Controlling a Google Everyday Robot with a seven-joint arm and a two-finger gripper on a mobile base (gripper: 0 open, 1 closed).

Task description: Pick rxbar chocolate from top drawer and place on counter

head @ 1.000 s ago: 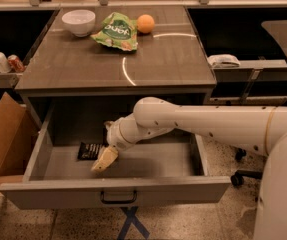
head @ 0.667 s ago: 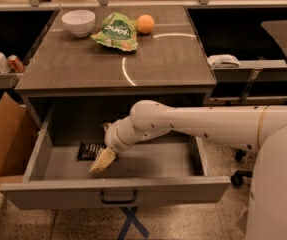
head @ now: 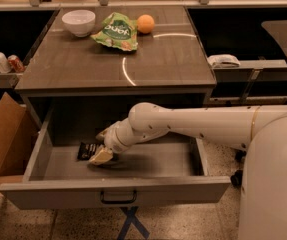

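end effector (head: 102, 156) edged slightly left inside top drawer (head: 118, 196) | open or closed: partly open, closing | rxbar chocolate (head: 87, 150) flat on drawer floor, left side, just beside end effector | likely light, slick wrapper; pinch across narrow width
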